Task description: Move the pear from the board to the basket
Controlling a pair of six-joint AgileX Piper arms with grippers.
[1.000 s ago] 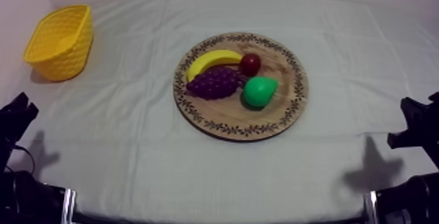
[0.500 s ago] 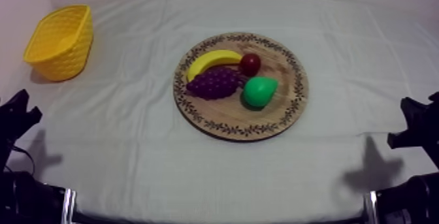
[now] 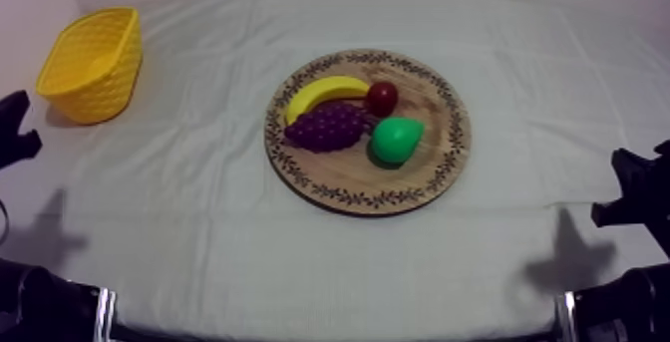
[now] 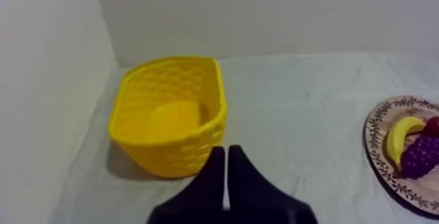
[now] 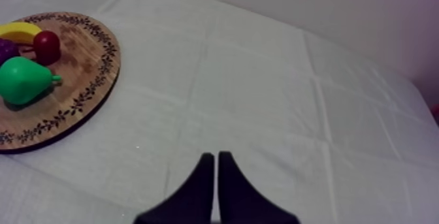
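Left wrist view: our left tool (image 4: 226,151) is pinched to a narrow wedge, gripping nothing, over the cloth (image 4: 307,128) just short of the yellow basket (image 4: 171,119), which stands upright near the wall (image 4: 261,17). Right wrist view: our right tool (image 5: 215,156) is equally narrow and bare, over cloth, well apart from the wooden board (image 5: 85,70). Top view: we see both arms at the counter (image 3: 329,256) sides, the left one near the basket. Mid-counter, the pear (image 3: 396,139) lies on the board's right half, just beside the grapes (image 3: 329,127), with the small red fruit (image 3: 382,98) just behind it. The banana (image 3: 321,94) curves along the grapes' far side. The basket sits at the far left, well apart from the board.
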